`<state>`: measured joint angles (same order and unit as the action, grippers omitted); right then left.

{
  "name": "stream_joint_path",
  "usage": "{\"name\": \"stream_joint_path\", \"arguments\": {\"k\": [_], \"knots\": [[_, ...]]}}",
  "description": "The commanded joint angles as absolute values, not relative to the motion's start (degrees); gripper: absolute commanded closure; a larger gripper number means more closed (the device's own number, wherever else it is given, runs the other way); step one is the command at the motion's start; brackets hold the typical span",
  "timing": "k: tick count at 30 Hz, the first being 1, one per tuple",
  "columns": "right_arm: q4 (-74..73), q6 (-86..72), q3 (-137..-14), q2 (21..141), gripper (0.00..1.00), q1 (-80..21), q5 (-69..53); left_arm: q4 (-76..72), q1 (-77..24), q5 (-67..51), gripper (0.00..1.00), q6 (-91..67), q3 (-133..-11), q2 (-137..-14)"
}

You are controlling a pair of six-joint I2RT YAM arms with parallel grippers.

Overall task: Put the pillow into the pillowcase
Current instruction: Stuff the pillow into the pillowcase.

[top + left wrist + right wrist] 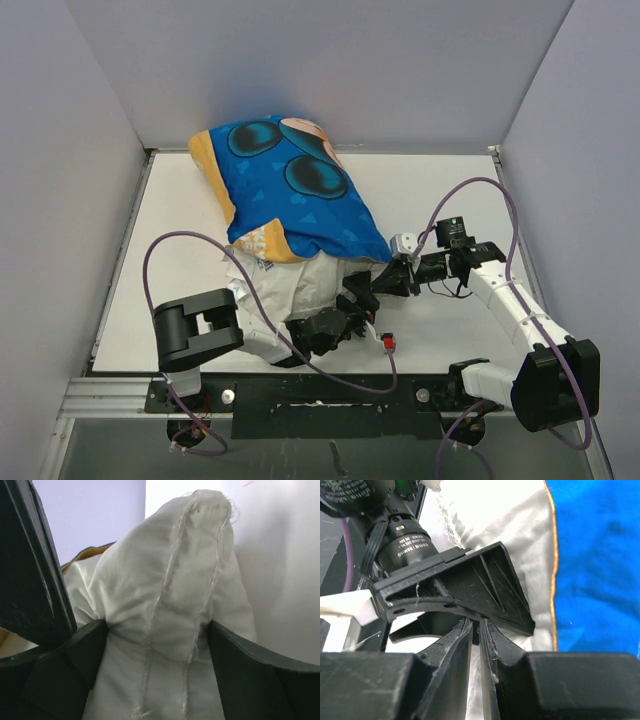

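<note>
In the overhead view, the pillowcase lies on the table with its mouth towards me. The pillow is mostly inside, with its near end bulging out white, so I judge we're at the last stuffing step. The left gripper is at that exposed end, and the right gripper is just beside the case's near right corner. From the left wrist camera, the jaws stand wide, with a seamed corner of the pillow filling the gap and touching both fingers. It looks straddled rather than squeezed. From the right wrist camera, my fingers are nearly together with only a sliver between them, and I cannot tell whether they have caught any cloth. The blue hem is off to the right. Next I'd want a sure pinch on the hem to hold the mouth while the left pushes the corner in.
</note>
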<state>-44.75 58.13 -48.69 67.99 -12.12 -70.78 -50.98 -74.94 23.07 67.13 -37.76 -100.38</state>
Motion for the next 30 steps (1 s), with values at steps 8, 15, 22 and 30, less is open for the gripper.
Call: {"name": "stream_joint_path", "arguments": {"k": [8,15,22,30], "knots": [[-51.5,61.3,-54.9,61.4,0.76,-3.4,-75.8,-67.9,-72.3,34.6,1.00,72.4,-39.4,-100.0],[-40.1,47.4,-52.6,56.7,0.40,8.8,-67.0,-22.1,-70.0,24.6,1.00,38.6,-42.2,-68.9],[-23.5,38.8,-44.1,58.9,0.08,-2.0,-62.3,-10.2,-66.3,19.6,1.00,28.9,-45.5,-58.9],[-8.2,20.8,-49.1,65.5,0.02,-11.9,-52.1,-5.3,-66.0,17.6,1.00,28.2,-52.1,-59.1]]}}
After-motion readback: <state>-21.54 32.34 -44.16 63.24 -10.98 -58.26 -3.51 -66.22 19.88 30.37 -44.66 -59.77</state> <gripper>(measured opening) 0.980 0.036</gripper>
